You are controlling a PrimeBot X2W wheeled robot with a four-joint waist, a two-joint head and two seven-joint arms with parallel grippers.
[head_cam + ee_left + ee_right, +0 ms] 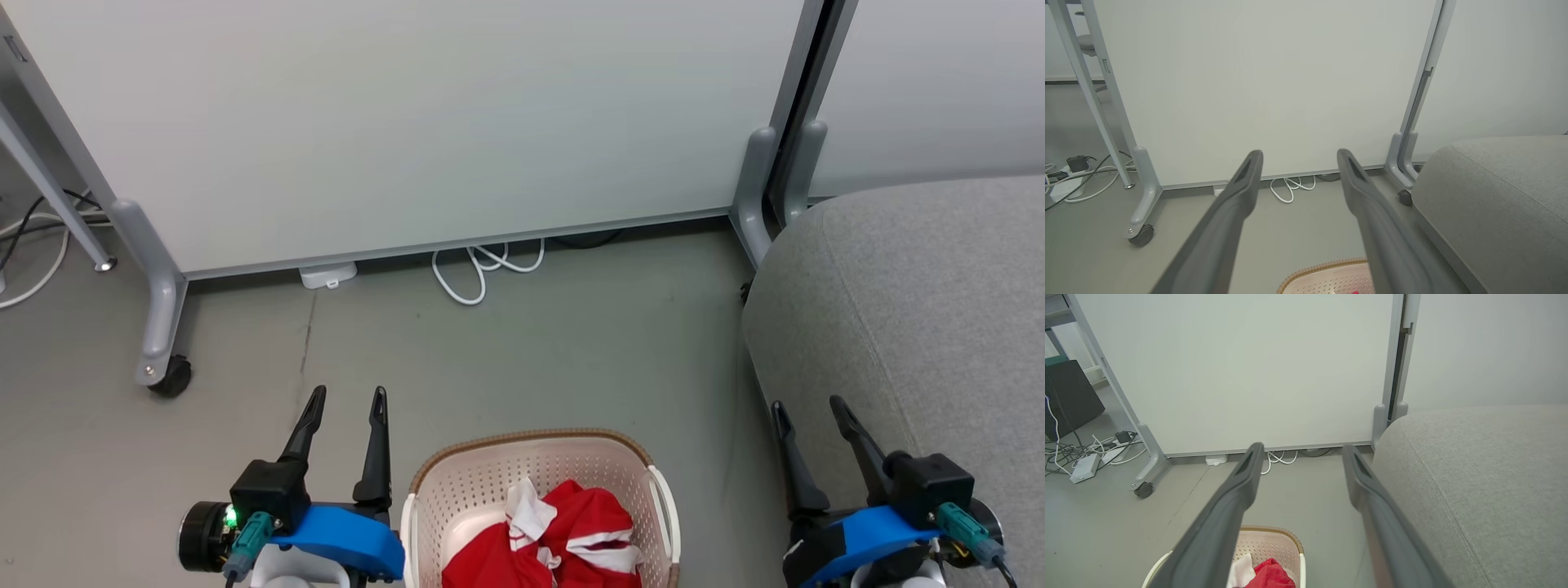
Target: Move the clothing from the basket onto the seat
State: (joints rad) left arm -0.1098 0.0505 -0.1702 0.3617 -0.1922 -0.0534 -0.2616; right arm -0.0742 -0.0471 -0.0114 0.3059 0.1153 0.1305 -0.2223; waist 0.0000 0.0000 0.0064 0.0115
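Both grippers are standing with jaws spread wide, gripping nothing. Just right of the left gripper (349, 394), and well left of the right gripper (807, 403), the basket (531, 437) is sitting on the floor (571, 343) with the red-and-white clothing (571, 535) bunched inside it. Beneath and to the right of the right gripper, the grey seat (914, 310) is lying bare as far as it shows. To my judgement the task is only beginning: no garment is being held, and every lift and carry is waiting ahead.
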